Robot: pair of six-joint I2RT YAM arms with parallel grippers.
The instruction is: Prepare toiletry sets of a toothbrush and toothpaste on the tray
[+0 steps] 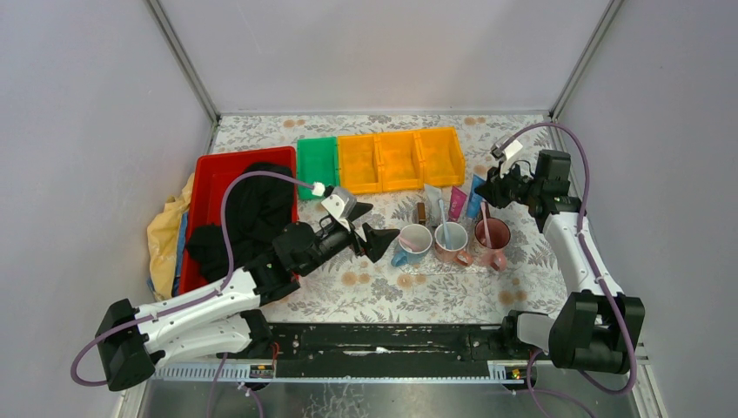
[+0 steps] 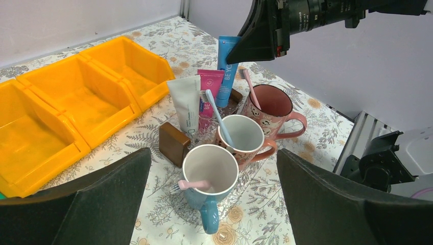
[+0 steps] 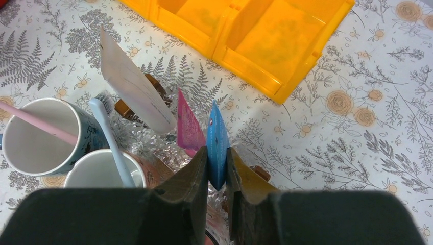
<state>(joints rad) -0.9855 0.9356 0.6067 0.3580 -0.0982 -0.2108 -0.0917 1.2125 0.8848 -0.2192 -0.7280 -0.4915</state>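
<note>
Three mugs stand in a row on a clear embossed tray (image 3: 148,145). The blue mug (image 2: 209,176) holds a pink toothbrush (image 2: 194,185). The middle mug (image 2: 245,138) holds a light blue toothbrush (image 2: 219,120). The dark pink mug (image 2: 273,104) holds a whitish-pink toothbrush (image 2: 250,89). Behind them stand a white toothpaste tube (image 2: 186,104), a magenta one (image 2: 209,92) and a blue one (image 3: 217,143). My right gripper (image 3: 217,163) is shut on the top of the blue tube. My left gripper (image 2: 213,153) is open and empty, just left of the blue mug (image 1: 412,244).
Yellow bins (image 1: 400,158) and a green bin (image 1: 317,161) line the back. A red tray (image 1: 213,174) with black cloth (image 1: 257,209) sits at the left, with yellow cloth (image 1: 165,231) beside it. A small brown block (image 2: 173,144) stands by the white tube.
</note>
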